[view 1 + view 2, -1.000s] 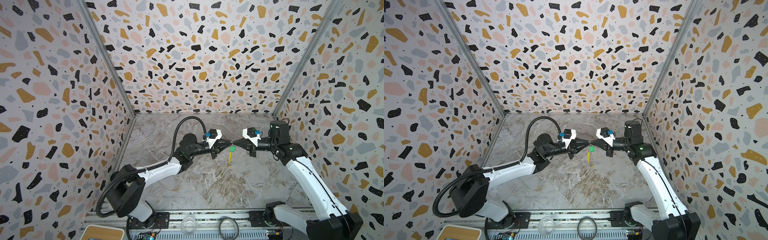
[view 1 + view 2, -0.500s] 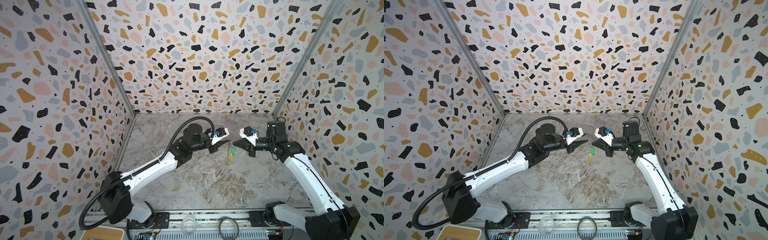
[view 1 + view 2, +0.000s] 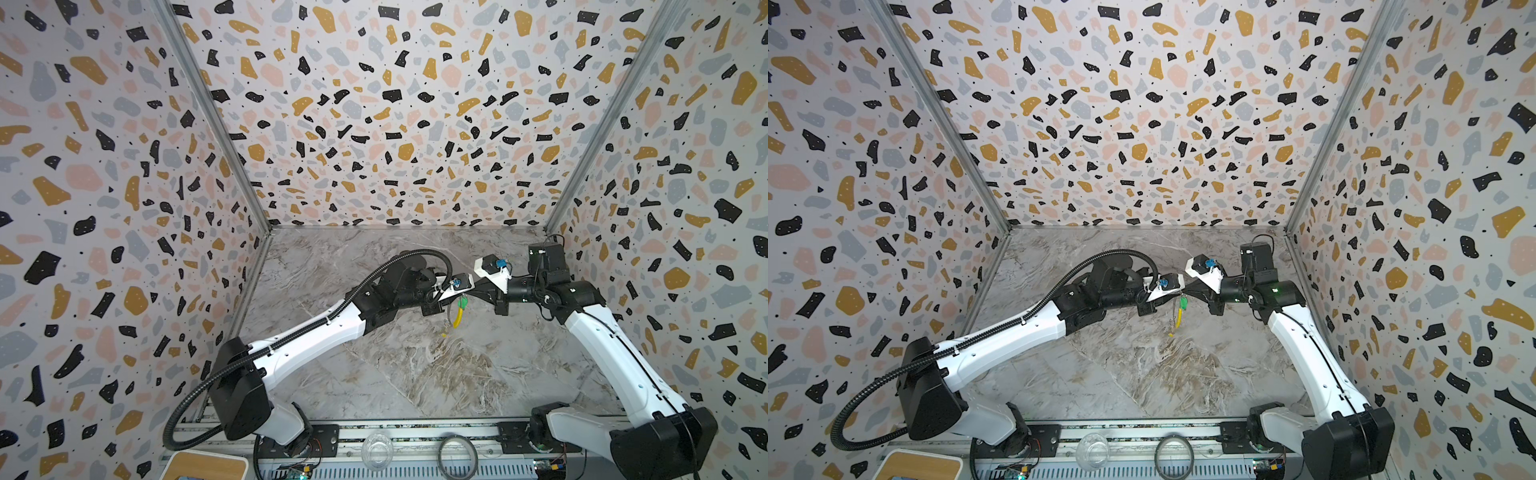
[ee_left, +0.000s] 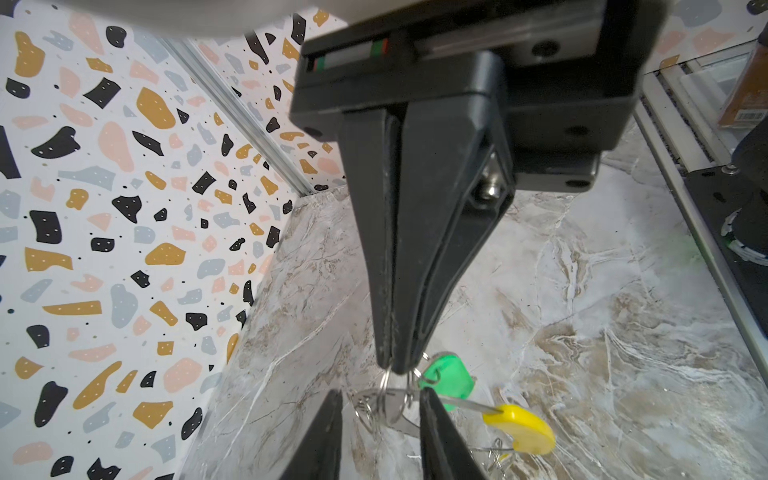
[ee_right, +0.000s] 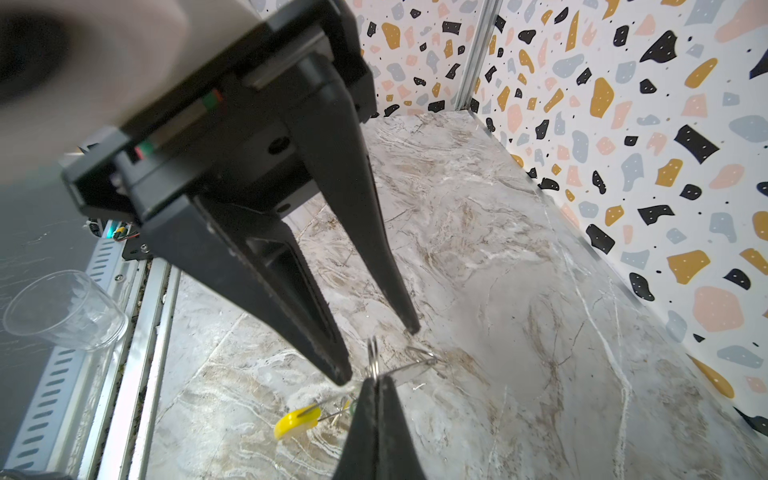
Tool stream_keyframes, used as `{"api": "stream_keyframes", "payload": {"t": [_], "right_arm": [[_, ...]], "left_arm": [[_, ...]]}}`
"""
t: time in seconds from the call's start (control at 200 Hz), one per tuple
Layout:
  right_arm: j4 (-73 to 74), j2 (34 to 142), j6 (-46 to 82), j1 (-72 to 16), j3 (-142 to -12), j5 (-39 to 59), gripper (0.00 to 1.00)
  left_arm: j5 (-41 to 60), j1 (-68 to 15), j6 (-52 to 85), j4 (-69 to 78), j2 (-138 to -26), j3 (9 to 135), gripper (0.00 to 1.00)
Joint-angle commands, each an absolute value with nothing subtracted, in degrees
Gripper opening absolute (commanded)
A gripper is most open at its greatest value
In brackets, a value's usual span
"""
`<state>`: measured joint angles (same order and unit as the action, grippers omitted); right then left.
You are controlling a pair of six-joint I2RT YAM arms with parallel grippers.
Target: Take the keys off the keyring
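**Fig.** Keyring bundle hanging at the meeting tips of two grippers.

The right gripper [image 4: 392, 365] has its jaws pressed together on thin silvery wire of the keyring [image 4: 384, 388]. Whether that wire is the main loop or a small link ring cannot be told. The bundle hangs directly off this gripper's tip.

The left gripper [image 5: 378, 354] stands with its jaws apart, one finger on each side of the pinched wire, and no contact can be made out. The keys [image 4: 397, 411] hang below the gap between the left fingers [image 4: 436, 432]. A green tag [image 4: 449, 376] sits just beside the right gripper's tip. A yellow plastic piece [image 4: 519, 428] hangs just beyond one left finger, outside the gap.

Handling, as a judgement: the bundle is light, and its metal is stiff, smooth and thin. It will likely swing, twist and slip under a loose pinch. The better hold for the open gripper is across the flat faces of a tag or a key head, close to the wire. From there the key can be slid along the wire while the closed gripper keeps the ring steady.
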<state>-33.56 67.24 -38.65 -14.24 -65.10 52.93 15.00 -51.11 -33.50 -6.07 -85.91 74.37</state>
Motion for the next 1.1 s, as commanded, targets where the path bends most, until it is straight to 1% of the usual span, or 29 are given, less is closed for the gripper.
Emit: {"api": "stream_keyframes", "payload": {"t": [0.0,0.245,0.385,0.601,1.096], "right_arm": [[-35.6,67.2,-39.3,-14.8,-67.9,52.6,0.0],[-36.0,67.5,-39.8,-15.3,-68.4,51.9,0.0],[-36.3,67.8,-40.2,-15.5,-68.6,51.6,0.0],[-36.7,67.8,-40.5,-15.9,-68.6,51.2,0.0],[-36.5,67.5,-41.1,-15.9,-68.6,50.4,0.0]], "left_arm": [[11.5,-52.0,-35.6,-7.3,-85.8,77.1,0.32],[10.3,-52.3,-36.8,-9.5,-86.5,78.8,0.28],[9.5,-52.6,-37.8,-11.7,-87.6,80.2,0.27],[8.7,-52.9,-38.9,-13.2,-88.7,81.6,0.18],[7.7,-52.9,-38.4,-13.8,-88.1,81.1,0.23]]}}
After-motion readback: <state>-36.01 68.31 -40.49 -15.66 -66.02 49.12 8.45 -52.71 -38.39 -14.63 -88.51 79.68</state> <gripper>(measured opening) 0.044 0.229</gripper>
